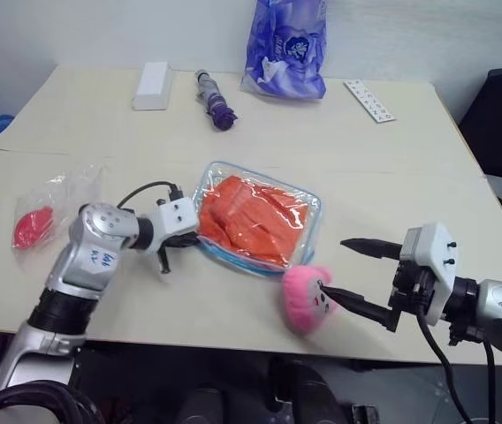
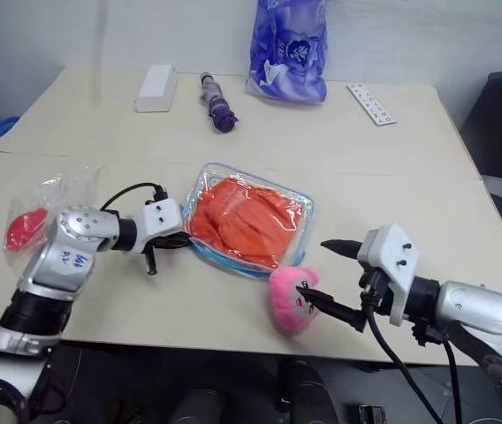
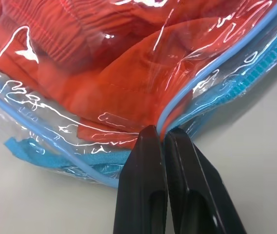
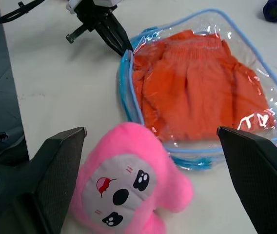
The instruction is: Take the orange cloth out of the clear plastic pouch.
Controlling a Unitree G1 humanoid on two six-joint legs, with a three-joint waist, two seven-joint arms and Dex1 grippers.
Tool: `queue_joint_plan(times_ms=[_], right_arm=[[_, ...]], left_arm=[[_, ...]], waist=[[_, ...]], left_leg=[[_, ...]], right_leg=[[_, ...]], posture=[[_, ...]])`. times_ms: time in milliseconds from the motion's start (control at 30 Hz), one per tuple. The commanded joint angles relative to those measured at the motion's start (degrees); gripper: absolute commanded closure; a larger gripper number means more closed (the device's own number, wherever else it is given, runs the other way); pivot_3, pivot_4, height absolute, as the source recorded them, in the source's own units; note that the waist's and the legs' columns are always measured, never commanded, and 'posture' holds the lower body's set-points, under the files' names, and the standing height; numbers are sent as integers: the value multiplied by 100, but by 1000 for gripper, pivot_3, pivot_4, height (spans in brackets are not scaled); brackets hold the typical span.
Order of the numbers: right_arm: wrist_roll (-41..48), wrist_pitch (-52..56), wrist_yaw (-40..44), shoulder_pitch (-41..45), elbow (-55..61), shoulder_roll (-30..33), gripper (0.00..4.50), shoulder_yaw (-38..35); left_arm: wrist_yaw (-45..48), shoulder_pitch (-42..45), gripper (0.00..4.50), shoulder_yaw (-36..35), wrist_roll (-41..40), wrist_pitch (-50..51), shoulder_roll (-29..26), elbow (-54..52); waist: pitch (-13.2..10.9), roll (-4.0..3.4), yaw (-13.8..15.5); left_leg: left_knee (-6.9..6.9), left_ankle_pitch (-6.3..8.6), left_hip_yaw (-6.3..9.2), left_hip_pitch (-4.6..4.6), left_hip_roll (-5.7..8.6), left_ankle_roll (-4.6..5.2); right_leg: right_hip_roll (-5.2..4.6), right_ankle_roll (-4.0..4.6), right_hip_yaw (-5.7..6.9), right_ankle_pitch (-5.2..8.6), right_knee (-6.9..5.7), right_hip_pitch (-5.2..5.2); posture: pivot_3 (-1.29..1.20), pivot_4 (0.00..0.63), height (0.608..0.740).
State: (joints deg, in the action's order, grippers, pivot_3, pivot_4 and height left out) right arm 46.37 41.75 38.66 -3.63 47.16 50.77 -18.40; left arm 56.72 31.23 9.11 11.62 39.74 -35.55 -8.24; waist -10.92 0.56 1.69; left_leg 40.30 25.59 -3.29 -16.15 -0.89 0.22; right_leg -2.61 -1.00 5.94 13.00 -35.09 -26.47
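on the table point(image 1: 392, 168), one clear plastic pouch point(image 1: 308, 231), left claw point(image 3: 162, 134) clamped on it.

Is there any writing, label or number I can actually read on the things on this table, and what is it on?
No text here reads clearly.
Blue-purple printed bag: it carries a round emblem with print, too blurred to read.
White flat strip: rows of small marks, too small to read.
White box: no legible print.
Clear plastic pouch, orange cloth, pink plush toy: no words; the toy has only a drawn face.
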Motion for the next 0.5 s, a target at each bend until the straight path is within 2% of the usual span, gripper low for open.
queue_joint_plan(times_ms=[33, 267, 400, 500], right_arm=[[-71, -139, -79, -17, 125, -40, 0, -66], [-354, -188, -40, -75, 31, 20, 0, 35], [-606, -211, 48, -256, -59, 94, 0, 26], [-757, -313, 121, -463, -100, 20, 0, 69]], left_arm=[[-735, -19, 4478, 142, 129, 1183, 503, -438], [-2108, 540, 4478, -46, 84, 1888, 1661, -35], [-2098, 535, 4478, -77, -186, 1954, 1624, -142], [-1818, 359, 3791, -169, -521, 1964, 1303, -481]], waist=[[1, 2, 5], [5, 7, 14], [5, 7, -19], [5, 7, -38]], left_leg=[[0, 0, 1, 0, 1, 1], [3, -3, 4, 0, 5, 4], [3, -5, 2, 0, 1, 0], [2, -8, 1, 2, -2, -7]], right_leg=[[0, -2, -2, -1, 0, 2], [-5, -6, -5, -4, 0, 4], [-3, -6, -3, -4, -1, 0], [-2, -4, -4, -3, -3, 0]], posture=[[0, 150, 740], [0, 150, 740], [0, 150, 740], [0, 150, 740]])
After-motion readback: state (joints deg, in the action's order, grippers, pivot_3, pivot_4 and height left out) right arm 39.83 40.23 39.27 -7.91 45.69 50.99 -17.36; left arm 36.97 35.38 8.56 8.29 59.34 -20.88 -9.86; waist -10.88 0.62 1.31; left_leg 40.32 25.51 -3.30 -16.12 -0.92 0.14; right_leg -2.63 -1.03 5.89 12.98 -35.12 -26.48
